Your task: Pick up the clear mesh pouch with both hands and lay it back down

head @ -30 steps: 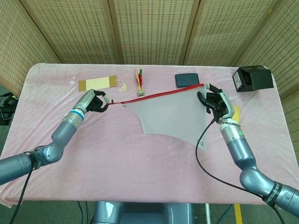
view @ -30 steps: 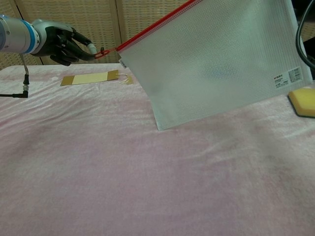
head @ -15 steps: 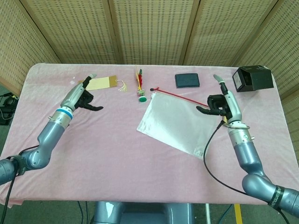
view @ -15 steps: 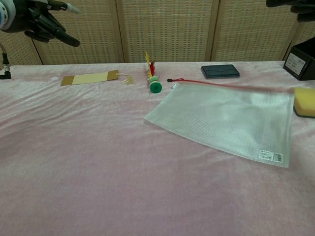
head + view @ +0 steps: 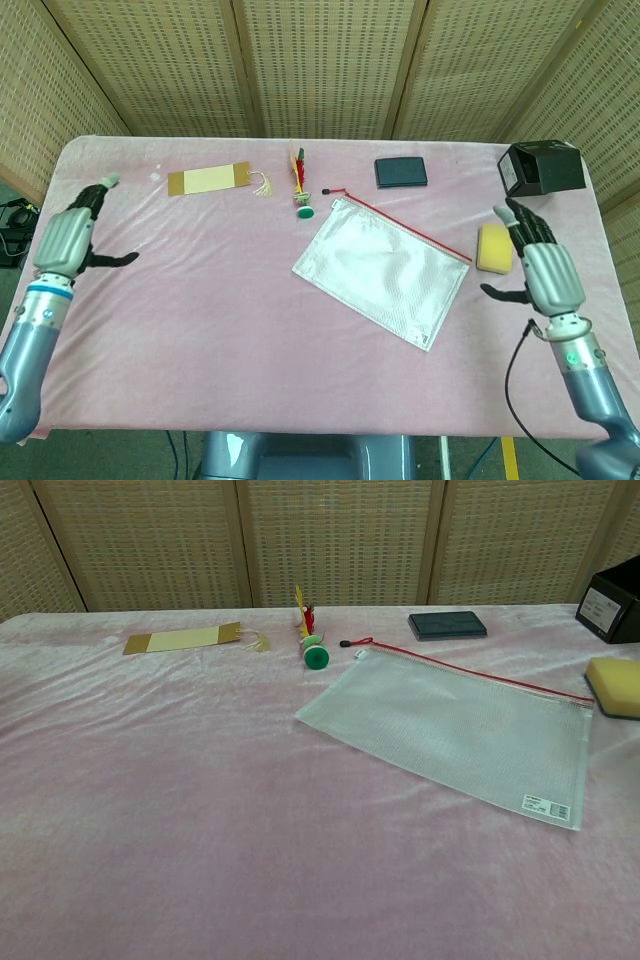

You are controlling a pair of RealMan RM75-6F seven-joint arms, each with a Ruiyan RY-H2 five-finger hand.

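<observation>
The clear mesh pouch (image 5: 383,271) with a red zipper edge lies flat on the pink cloth, right of centre; the chest view shows the pouch (image 5: 455,730) there too. My left hand (image 5: 70,238) hovers at the table's far left edge, fingers spread, holding nothing. My right hand (image 5: 542,268) is at the far right edge, fingers apart and empty, well clear of the pouch. Neither hand appears in the chest view.
A yellow sponge (image 5: 493,247) lies just right of the pouch. A black box (image 5: 541,167) stands at the back right, with a dark flat case (image 5: 401,171), a green-based shuttlecock toy (image 5: 302,190) and a tan bookmark (image 5: 208,179) along the back.
Both hands let go of the pouch and drew back to the table's left and right edges. The pouch dropped from the air and now lies flat.
</observation>
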